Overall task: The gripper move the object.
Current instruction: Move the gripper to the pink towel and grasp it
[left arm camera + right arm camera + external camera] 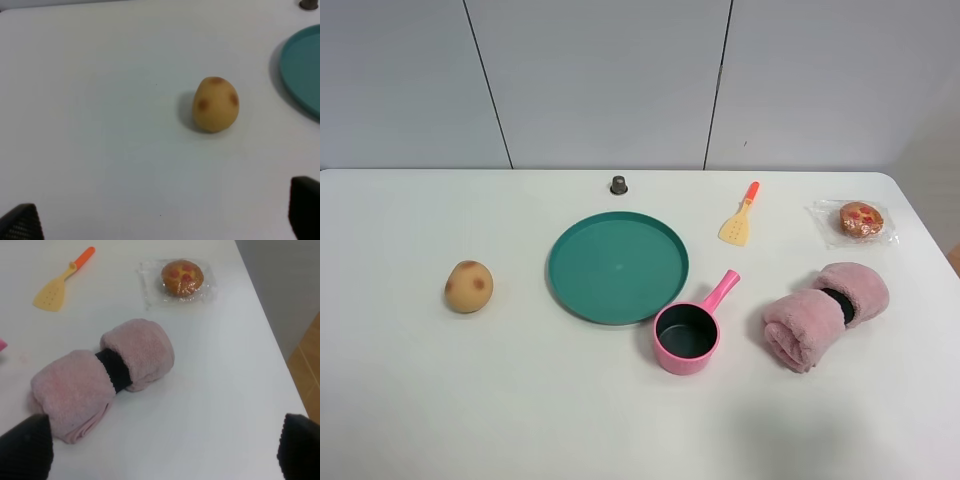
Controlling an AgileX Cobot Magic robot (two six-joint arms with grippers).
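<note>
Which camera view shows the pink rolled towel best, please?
The right wrist view: the towel lies close and whole, black band clear. The exterior high view shows the towel small; the left wrist view does not show it.

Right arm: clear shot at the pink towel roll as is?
Likely yes. The right gripper faces the towel roll, jaws open, nothing between them; the saucepan and wrapped pastry lie apart from it.
</note>
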